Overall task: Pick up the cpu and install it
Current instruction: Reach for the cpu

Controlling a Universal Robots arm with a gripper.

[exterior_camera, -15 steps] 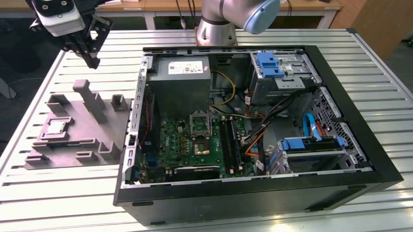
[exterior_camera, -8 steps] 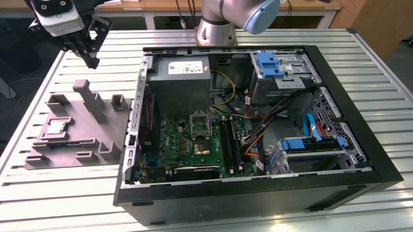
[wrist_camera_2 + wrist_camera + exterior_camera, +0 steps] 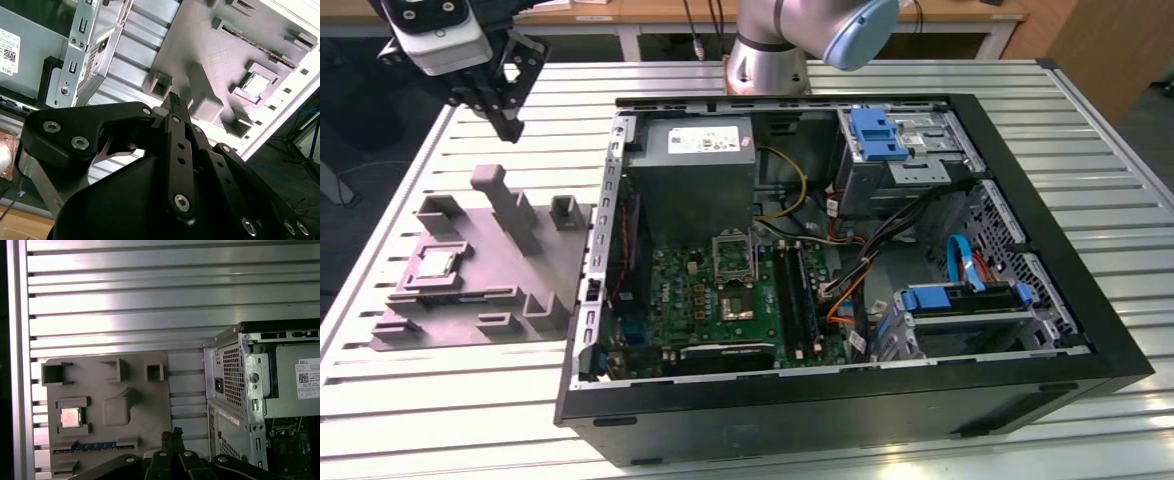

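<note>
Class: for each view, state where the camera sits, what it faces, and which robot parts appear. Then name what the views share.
Exterior view: off the arm, raised, looking down on the table, open computer case and grey tray; arm base and gripper show.
First wrist view: on the arm, facing straight down at tray and case corner; gripper tip shows.
Second wrist view: on the arm, looking slantwise along the gripper to the tray.
Shared: all three show the cpu lying in the tray.
</note>
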